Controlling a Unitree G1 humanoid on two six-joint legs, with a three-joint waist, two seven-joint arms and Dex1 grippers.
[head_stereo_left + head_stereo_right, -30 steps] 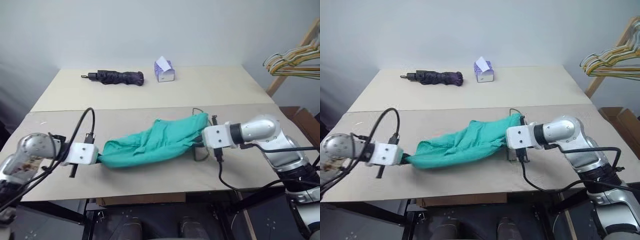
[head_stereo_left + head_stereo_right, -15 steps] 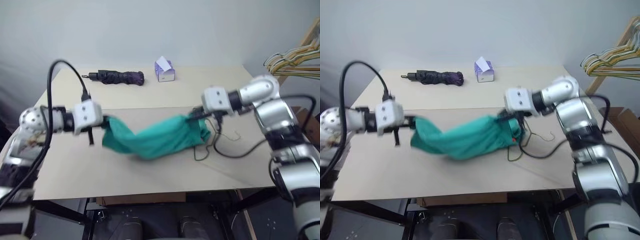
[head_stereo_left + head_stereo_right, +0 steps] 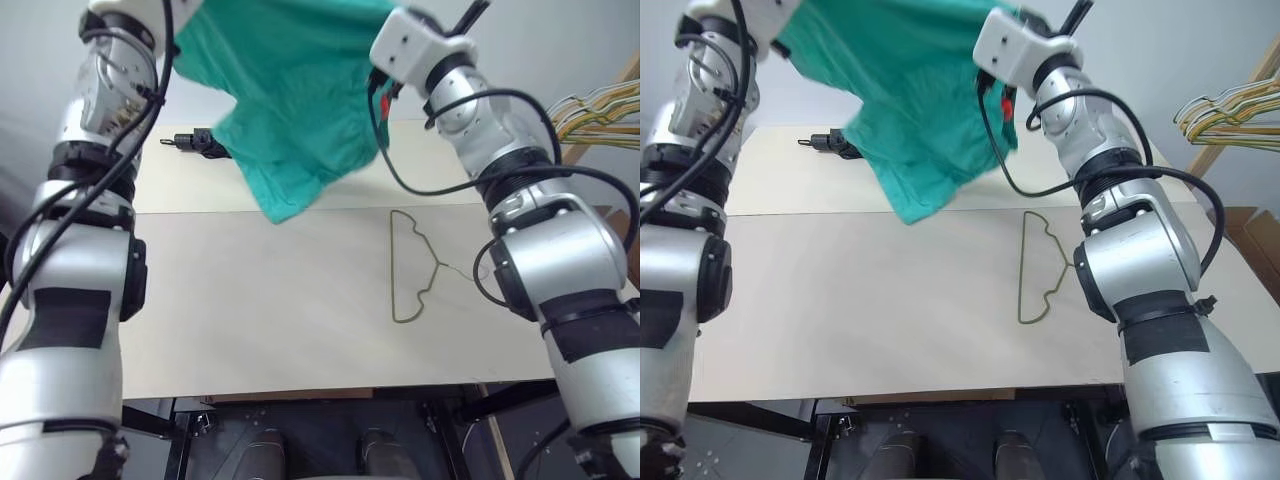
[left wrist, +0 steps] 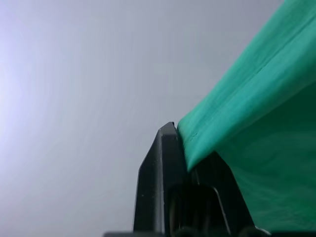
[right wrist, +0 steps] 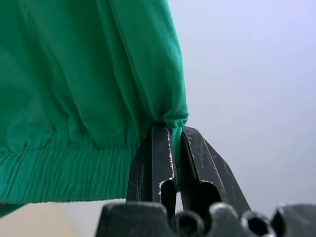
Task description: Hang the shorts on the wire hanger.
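While the left end effector [image 4: 180, 148] is clamped on one edge of the shorts [image 3: 290, 90], the cloth hangs spread high above the counter [image 3: 250, 310]. Right of it, the right end effector [image 5: 174, 143] pinches the waistband corner, and the wire hanger [image 3: 412, 268] lies flat on the counter below.

The near half of the worktop [image 3: 250, 320] lies bare. The wire hanger [image 3: 410, 270] lies flat towards its right side, well apart from other items. The shorts [image 3: 290, 100] hang above the far half, screening the folded umbrella [image 3: 195, 143]. A bunch of hangers [image 3: 1230, 110] projects beyond the right edge.
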